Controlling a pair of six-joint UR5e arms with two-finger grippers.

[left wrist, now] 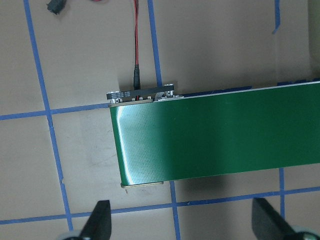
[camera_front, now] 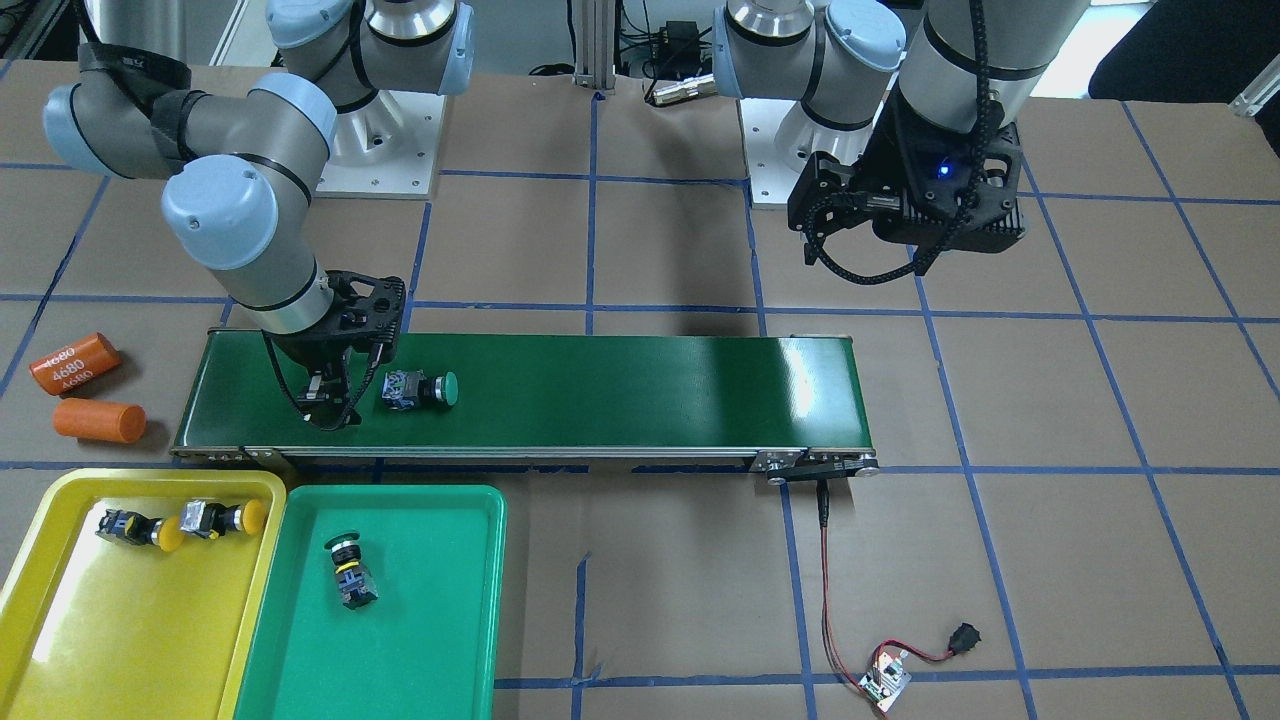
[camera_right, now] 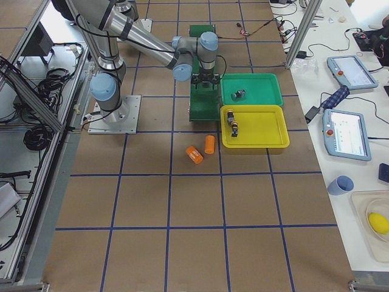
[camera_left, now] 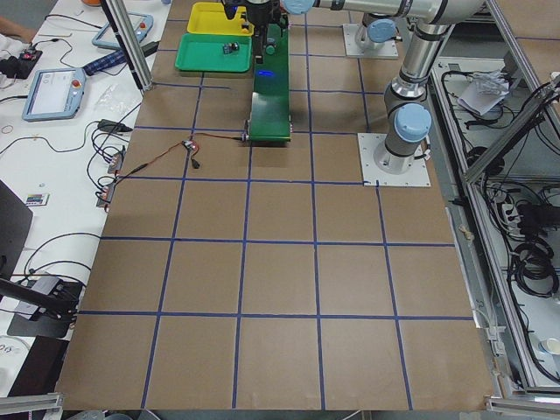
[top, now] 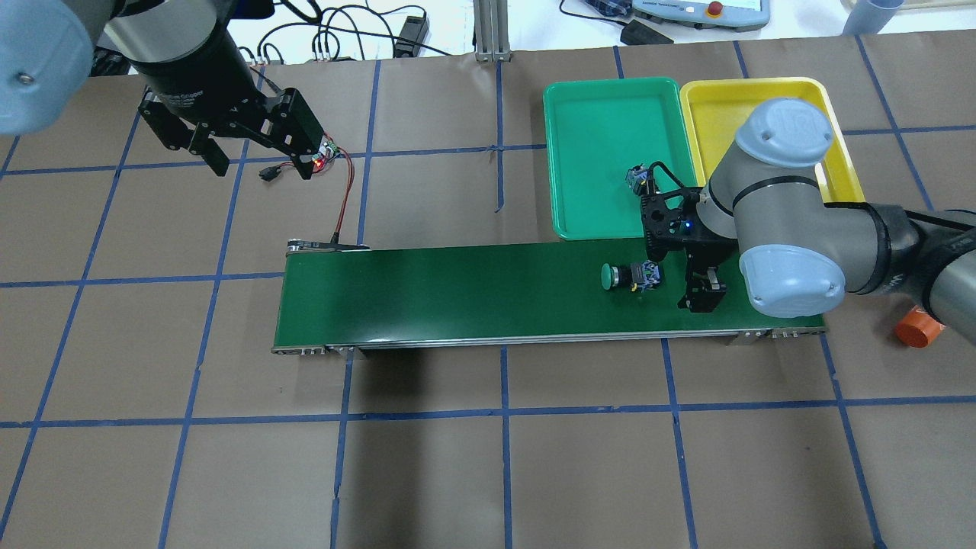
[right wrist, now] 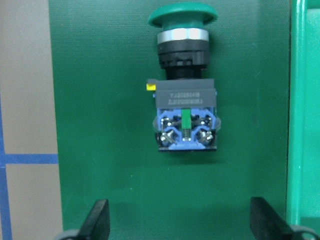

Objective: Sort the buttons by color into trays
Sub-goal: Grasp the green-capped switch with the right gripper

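Observation:
A green-capped button [camera_front: 420,389] [top: 629,276] lies on its side on the belt. In the right wrist view this button [right wrist: 183,95] sits just beyond the fingertips, cap pointing away. My right gripper [camera_front: 335,385] [top: 690,278] [right wrist: 182,225] hangs over the belt beside it, open, holding nothing. The green tray [camera_front: 440,640] holds another green button [camera_front: 350,575]. In the yellow tray [camera_front: 90,650] lie two yellow buttons [camera_front: 135,528] [camera_front: 220,518]. My left gripper [top: 252,149] [left wrist: 182,225] is open and empty, high above the belt's other end.
The long dark-green conveyor belt [camera_front: 620,390] runs across the table's middle. Two orange cylinders [camera_front: 75,362] [camera_front: 100,420] lie beside its tray end. A small circuit board [camera_front: 885,680] with red wires connects to the belt's other end.

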